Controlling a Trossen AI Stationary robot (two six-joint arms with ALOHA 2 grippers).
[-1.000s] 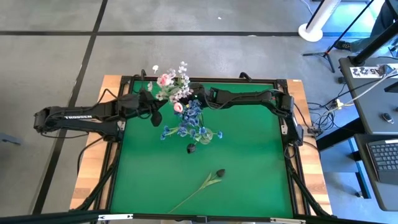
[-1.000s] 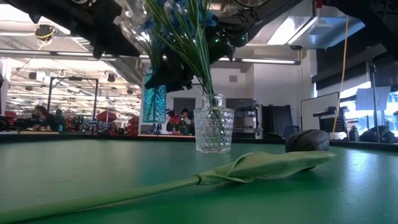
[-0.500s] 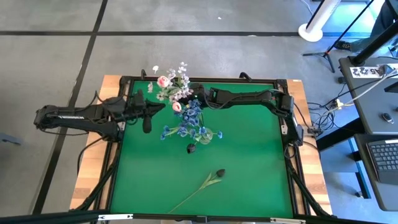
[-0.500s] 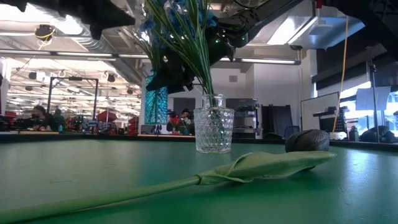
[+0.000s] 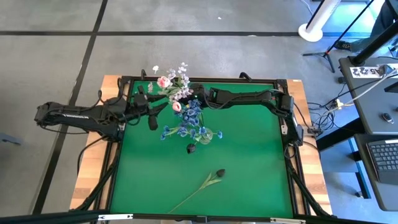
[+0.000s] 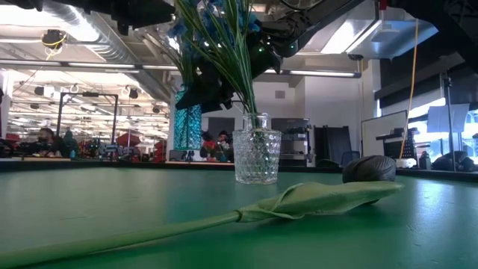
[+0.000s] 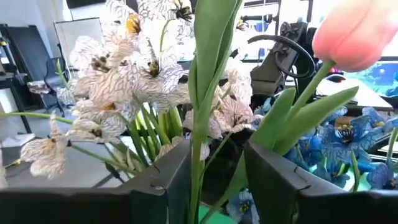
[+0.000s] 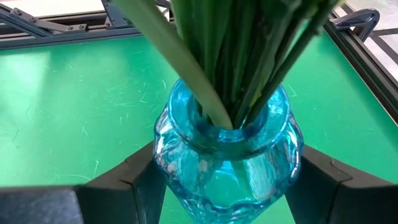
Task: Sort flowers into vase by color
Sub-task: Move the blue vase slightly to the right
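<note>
The left hand [image 7: 217, 168] is held at the back left of the surface [image 5: 249, 162], its fingers parted around a green stalk [image 7: 200, 112] without pinching it, just beside the mixed bunch. In that bunch, white sprays [image 7: 124, 81] and two pink tulips [image 5: 163, 81] are counted, all standing in the blue vase [image 8: 227, 155]. A clear vase [image 6: 256, 155] with blue sprays [image 5: 189, 121] is set just in front. The blue vase is clamped at both sides by the right hand [image 8: 227, 180], so that arm is taken to be occupied. One dark tulip [image 5: 217, 173] is left lying near the front – well apart from both hands, its head towards the back right, its stalk running to the front left. The left hand is judged the freer for it.
</note>
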